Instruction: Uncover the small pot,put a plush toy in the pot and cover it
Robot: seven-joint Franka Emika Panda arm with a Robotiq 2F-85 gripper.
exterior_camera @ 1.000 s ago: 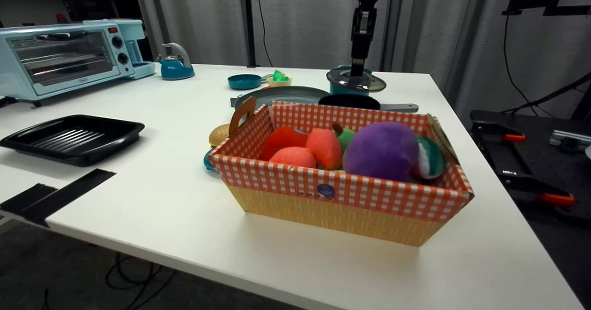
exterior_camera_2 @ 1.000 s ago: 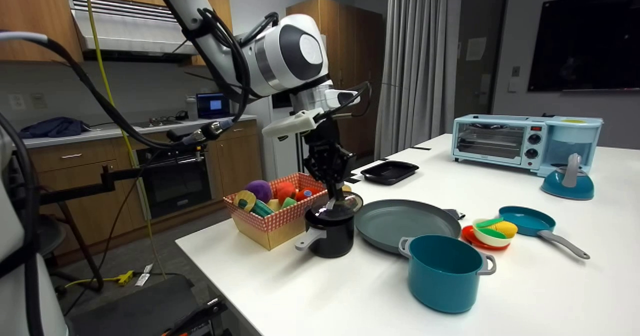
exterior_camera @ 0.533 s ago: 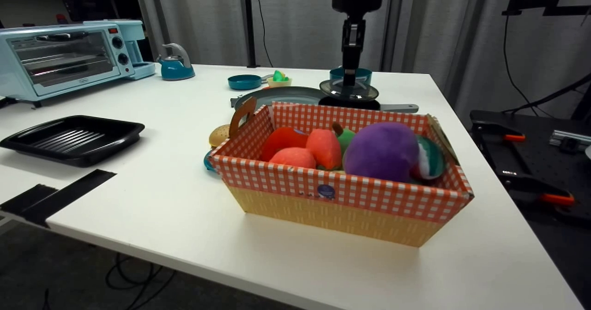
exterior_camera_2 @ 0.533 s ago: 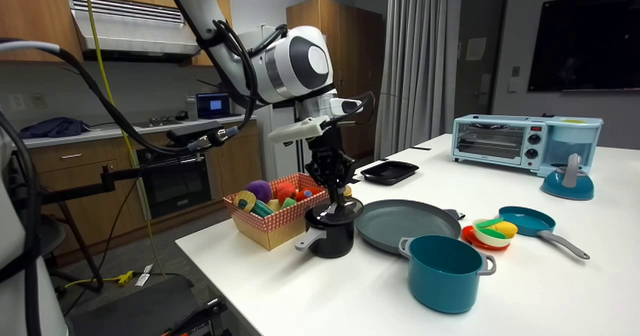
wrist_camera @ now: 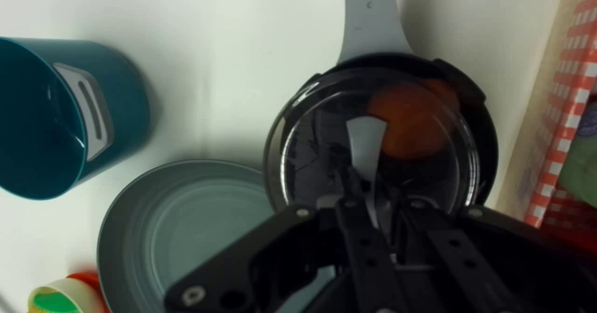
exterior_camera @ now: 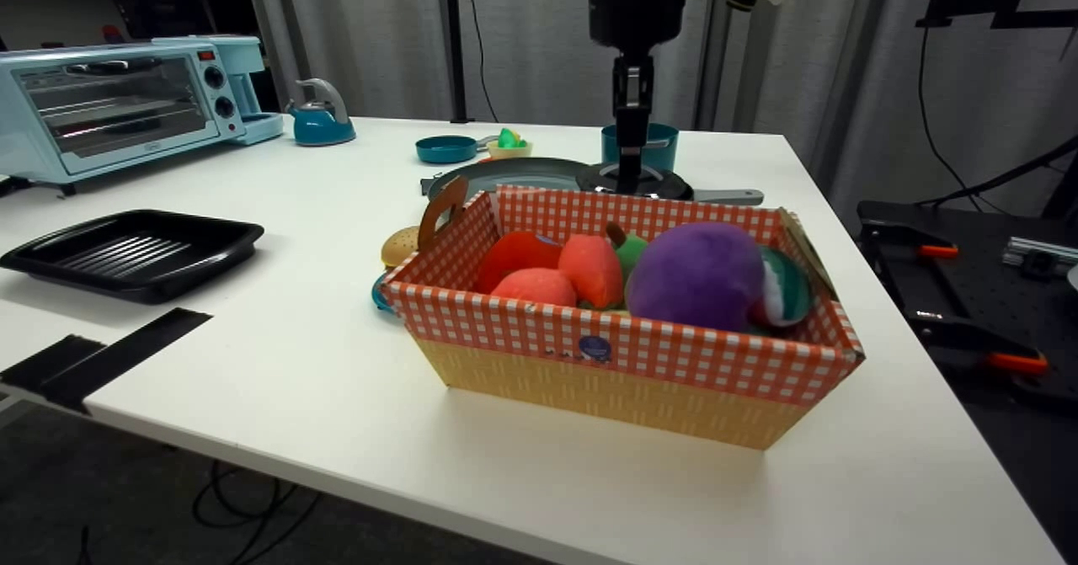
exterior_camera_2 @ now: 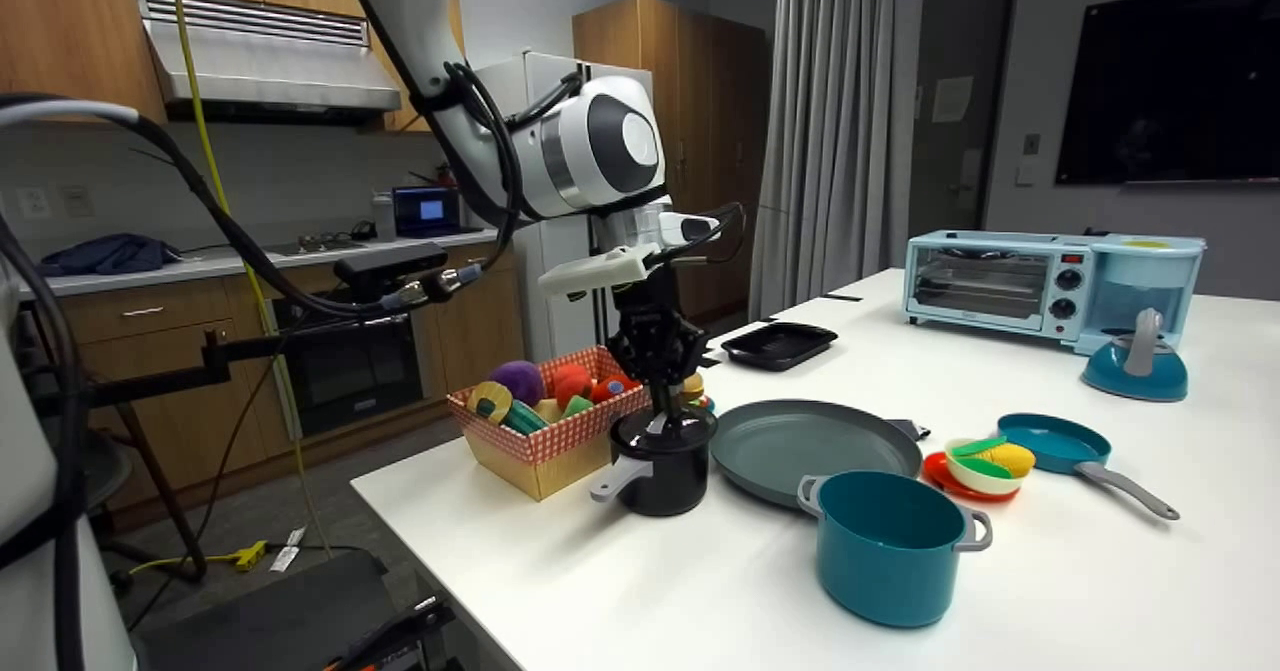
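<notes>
Robot fingers (wrist_camera: 360, 238) clamp a see-through lid (wrist_camera: 322, 156) by its grey handle (wrist_camera: 366, 138) over the small black pot (exterior_camera_2: 666, 481), an orange plush toy (wrist_camera: 410, 126) inside. The checkered basket (exterior_camera: 514, 329) wears a blue label (exterior_camera: 595, 348) too blurred to read.

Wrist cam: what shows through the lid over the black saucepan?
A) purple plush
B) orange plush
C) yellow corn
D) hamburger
B: a rounded orange plush shows through the transparent lid over the black saucepan.
</notes>
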